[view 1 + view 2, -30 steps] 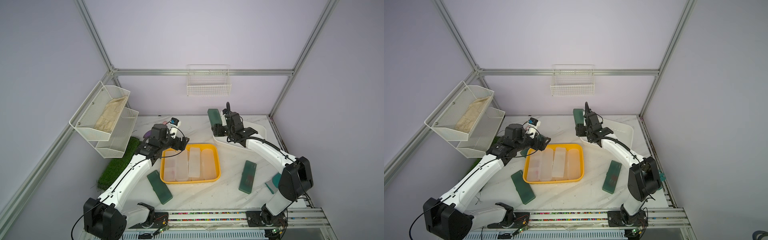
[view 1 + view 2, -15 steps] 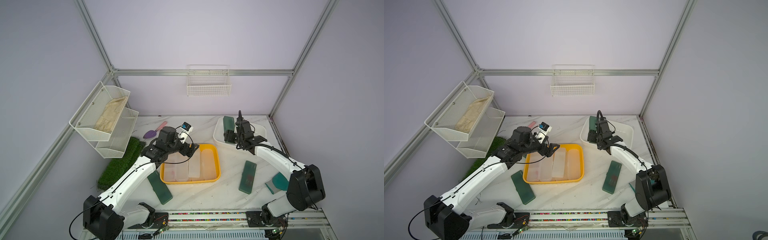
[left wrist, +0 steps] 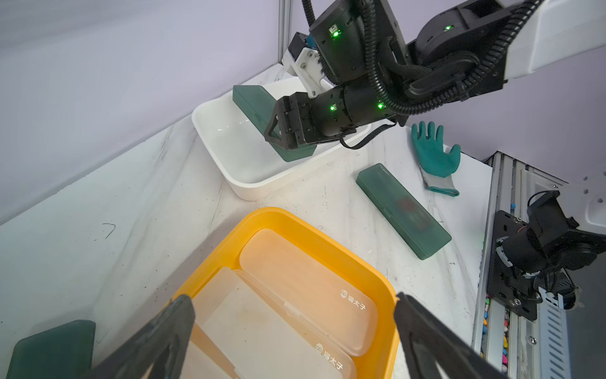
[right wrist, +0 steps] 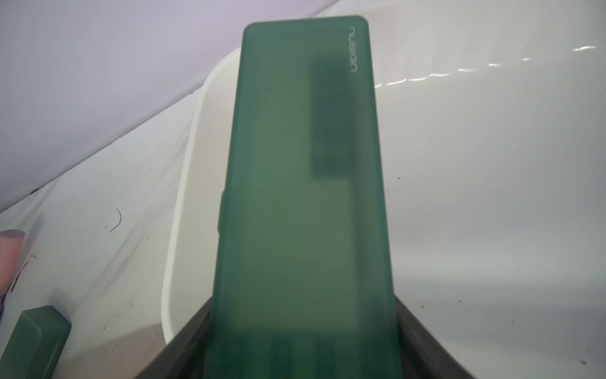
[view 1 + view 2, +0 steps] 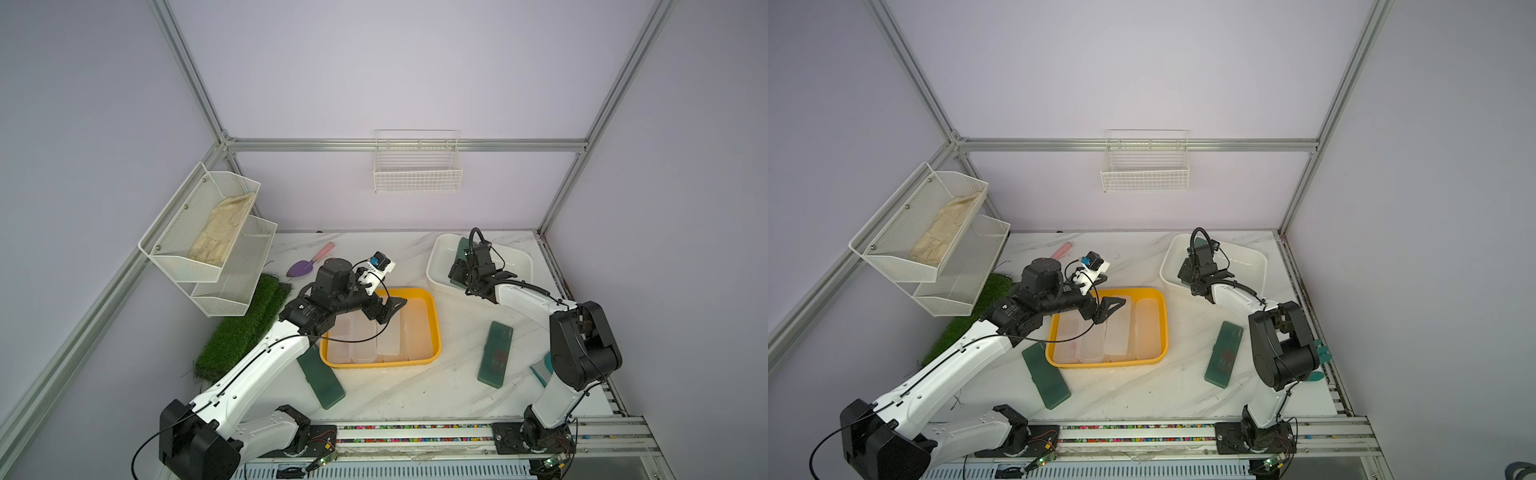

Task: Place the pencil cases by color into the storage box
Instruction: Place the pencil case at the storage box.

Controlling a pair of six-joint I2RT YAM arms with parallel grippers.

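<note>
Lilac walls; white marble table [image 5: 415, 395] with faint grey veins.

Top views: the right gripper [image 5: 457, 272] has moved off the open table and is now over the bin [image 5: 524, 259]. It is clamped on the held case [image 5: 460, 248], which slants down into the bin. The left gripper [image 5: 390, 309], fingers wide and empty, has swung in over the tray [image 5: 436, 328]. Four clear cases [image 5: 390, 340] lie side by side under its fingers. The trowel [image 5: 301, 268] is now uncovered behind that arm. Judgement: clear sort done, green sort just starting. Two loose cases [image 5: 494, 353] wait well away from both sets of fingers.

Left wrist: fingers [image 3: 164, 328] are spread far apart with nothing between them. Below them sit the glossy yellow tray rim and the frosted, round-cornered cases with a printed logo. Beyond the fingertips the right gripper [image 3: 275, 131] pinches the slanted case, whose low end is inside the bin. A teal knit-cuffed glove [image 3: 433, 151] lies flat further off.

Right wrist: the held case [image 4: 301, 197] fills the gap between the dark fingers [image 4: 190, 344]. It is matte translucent green with a dark shape inside. The smooth white bin wall lies past the fingertips. Contact with the bin floor: cannot tell.
</note>
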